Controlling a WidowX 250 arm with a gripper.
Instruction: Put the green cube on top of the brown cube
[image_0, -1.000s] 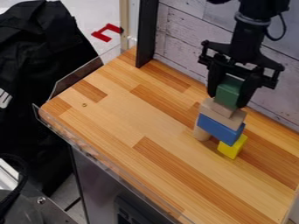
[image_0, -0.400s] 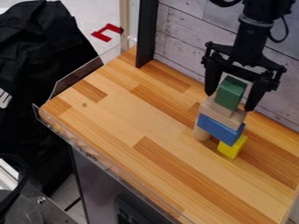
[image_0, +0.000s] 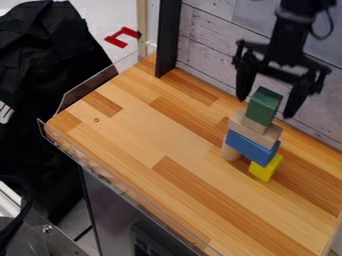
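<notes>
Looks like you're done, since your black metal-and-plastic jaws just spread wide and backed up, leaving the green block-like cube (image_0: 264, 103) on the light-brown cube (image_0: 252, 123).

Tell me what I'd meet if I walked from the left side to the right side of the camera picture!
Crumpled black fabric → flat red bracket-shaped piece → tall black post → round tan wooden block → green rectangular block
</notes>
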